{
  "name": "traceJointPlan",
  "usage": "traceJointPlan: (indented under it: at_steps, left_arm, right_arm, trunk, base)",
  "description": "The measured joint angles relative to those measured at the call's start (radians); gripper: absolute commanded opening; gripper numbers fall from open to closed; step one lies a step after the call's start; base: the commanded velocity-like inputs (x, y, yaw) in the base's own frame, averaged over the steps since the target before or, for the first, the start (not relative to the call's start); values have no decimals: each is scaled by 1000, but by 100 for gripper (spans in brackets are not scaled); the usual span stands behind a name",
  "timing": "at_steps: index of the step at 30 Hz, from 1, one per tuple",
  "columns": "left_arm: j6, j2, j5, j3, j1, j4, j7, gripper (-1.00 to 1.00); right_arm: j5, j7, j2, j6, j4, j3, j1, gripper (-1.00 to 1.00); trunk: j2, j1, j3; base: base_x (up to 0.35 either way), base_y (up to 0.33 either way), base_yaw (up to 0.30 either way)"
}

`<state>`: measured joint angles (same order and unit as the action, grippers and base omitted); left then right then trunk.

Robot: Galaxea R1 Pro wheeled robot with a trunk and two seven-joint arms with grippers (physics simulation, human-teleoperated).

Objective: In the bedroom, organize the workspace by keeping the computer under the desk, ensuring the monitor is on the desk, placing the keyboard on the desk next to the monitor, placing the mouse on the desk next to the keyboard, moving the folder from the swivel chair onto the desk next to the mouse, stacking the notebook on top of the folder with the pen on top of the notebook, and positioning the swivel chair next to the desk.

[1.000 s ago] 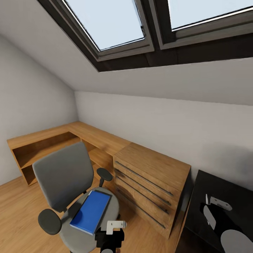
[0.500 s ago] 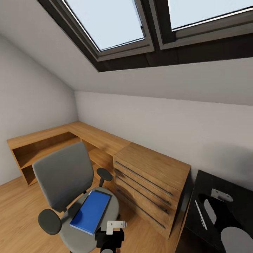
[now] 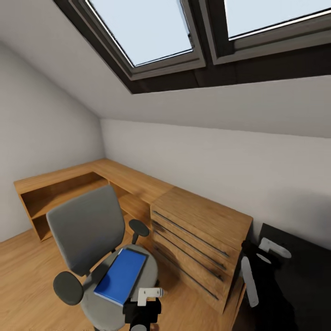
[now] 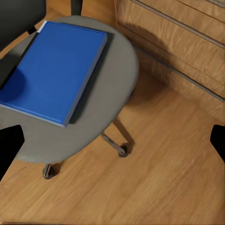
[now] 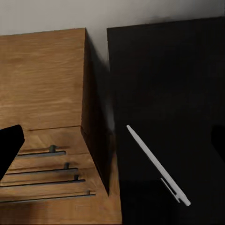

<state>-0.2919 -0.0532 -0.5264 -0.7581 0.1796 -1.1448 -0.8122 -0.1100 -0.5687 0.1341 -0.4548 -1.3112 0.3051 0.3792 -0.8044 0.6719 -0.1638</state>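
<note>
1. Presently, folder: flat on swivel chair seat, lower left; not yet moved.
2. Pen: lying loose on black desk, lower right.
3. Left claw: spread wide, empty, above the seat.
4. Right claw: released, over the pen.

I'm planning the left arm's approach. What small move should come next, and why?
Probably lower the left end effector toward the folder and shift it over the near edge. The folder lies flat on the swivel chair seat, untouched, while the open fingers sit mostly over bare floor beside the seat.
</note>
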Motion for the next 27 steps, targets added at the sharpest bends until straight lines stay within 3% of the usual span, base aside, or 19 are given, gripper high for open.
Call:
traceJointPlan:
  at_steps: [7, 11, 14, 17, 20, 27]
  left_arm:
    - [2, 1, -2, 72, 0, 0, 2, 100]
    - [2, 1, -2, 119, 0, 0, 3, 100]
    - [2, 1, -3, 159, 0, 0, 4, 100]
    - [2, 0, -4, 219, 0, 0, 7, 100]
    - [2, 1, -5, 229, 0, 0, 7, 100]
    - [2, 0, -5, 249, 0, 0, 7, 100]
  right_arm:
    - [2, -26, 10, 8, 88, -122, -5, 100]
    - [0, -32, 12, 50, 158, -187, -5, 100]
    - [-1, -35, 13, 117, 234, -258, -5, 100]
    - [1, -59, 15, 242, 361, -417, -6, 100]
    - [1, -78, 14, 263, 381, -465, -5, 100]
    - [1, -89, 14, 272, 389, -486, -5, 100]
  trunk:
    - [0, 0, 0]
    - [0, 0, 0]
    - [0, 0, 0]
    - [0, 0, 0]
    - [0, 0, 0]
    - [0, 0, 0]
  base:
    - [0, 0, 258]
    - [0, 0, 272]
    - [0, 0, 276]
    - [0, 0, 278]
    - [0, 0, 279]
    - [0, 0, 279]
